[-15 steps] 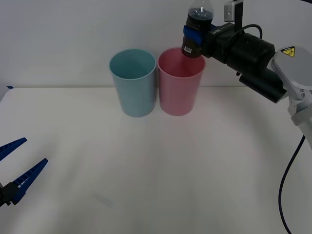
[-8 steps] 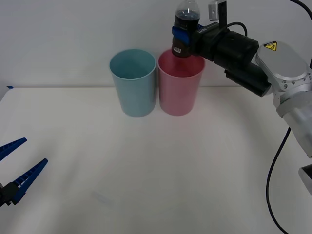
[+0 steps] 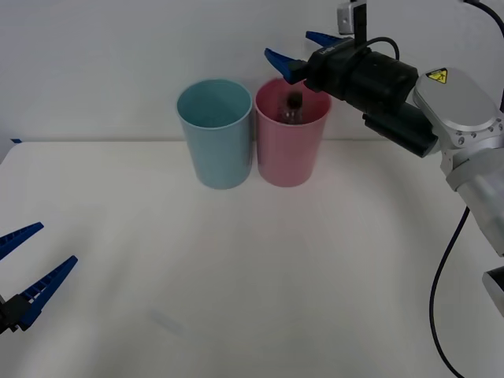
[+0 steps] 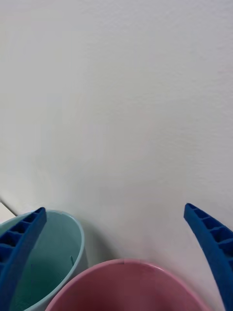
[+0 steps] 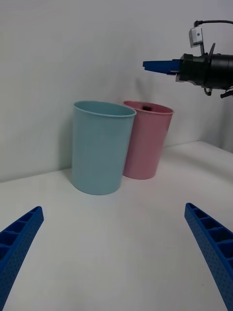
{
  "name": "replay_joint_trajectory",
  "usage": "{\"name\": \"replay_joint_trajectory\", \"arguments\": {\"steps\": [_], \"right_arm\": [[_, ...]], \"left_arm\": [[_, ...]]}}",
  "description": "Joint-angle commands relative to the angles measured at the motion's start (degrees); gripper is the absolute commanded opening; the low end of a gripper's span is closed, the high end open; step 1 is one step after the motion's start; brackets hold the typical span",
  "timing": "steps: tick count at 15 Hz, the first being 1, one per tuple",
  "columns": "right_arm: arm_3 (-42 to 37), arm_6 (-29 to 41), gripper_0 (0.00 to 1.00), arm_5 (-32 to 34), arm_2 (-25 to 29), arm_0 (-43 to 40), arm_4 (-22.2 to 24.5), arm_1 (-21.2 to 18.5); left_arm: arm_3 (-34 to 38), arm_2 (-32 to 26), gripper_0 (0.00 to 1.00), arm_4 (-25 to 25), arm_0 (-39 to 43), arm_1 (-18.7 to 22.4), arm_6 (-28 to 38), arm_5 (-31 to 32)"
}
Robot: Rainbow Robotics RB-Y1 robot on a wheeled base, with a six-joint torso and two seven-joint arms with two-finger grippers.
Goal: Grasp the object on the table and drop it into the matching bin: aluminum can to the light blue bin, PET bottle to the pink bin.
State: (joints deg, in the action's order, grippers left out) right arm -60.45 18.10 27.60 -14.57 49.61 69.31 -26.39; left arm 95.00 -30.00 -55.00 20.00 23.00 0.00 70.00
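Note:
The PET bottle (image 3: 293, 106), with its black cap and dark contents, is inside the pink bin (image 3: 290, 146), its top just below the rim. From the left wrist view its dark cap (image 5: 145, 105) peeks over the pink bin (image 5: 148, 143). My right gripper (image 3: 303, 49) hangs open just above that bin, with nothing between its fingers. The right wrist view looks past the open right gripper (image 4: 114, 209) onto the pink bin's rim (image 4: 126, 286). The light blue bin (image 3: 215, 134) stands touching the pink one on its left. My left gripper (image 3: 35, 264) hovers open well above the table's near left.
The white table (image 3: 252, 260) stretches bare in front of both bins. A plain white wall rises right behind them. The right arm's black wrist and cable (image 3: 378, 79) reach over from the right. In the left wrist view the right gripper (image 5: 160, 64) hovers over the bins.
The right gripper moved left over the pink bin with the bottle, then opened. The bottle dropped from its fingers into the pink bin. The left arm stayed still.

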Motion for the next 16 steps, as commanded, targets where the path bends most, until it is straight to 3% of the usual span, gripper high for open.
{"name": "replay_joint_trajectory", "arguments": {"steps": [1,12,16], "right_arm": [[-3.62,-0.26,1.00,-0.17,0.77,-2.76,-0.41,-0.42],[-25.51,-0.35,1.00,-0.09,6.93,-22.27,-0.32,-4.37],[-33.86,-0.79,1.00,1.76,11.59,-32.12,-0.41,-6.22]], "left_arm": [[0.00,0.00,1.00,0.00,0.00,0.00,0.00,0.00],[0.00,0.00,1.00,0.00,0.00,0.00,0.00,0.00],[0.00,0.00,1.00,0.00,0.00,0.00,0.00,0.00]]}}
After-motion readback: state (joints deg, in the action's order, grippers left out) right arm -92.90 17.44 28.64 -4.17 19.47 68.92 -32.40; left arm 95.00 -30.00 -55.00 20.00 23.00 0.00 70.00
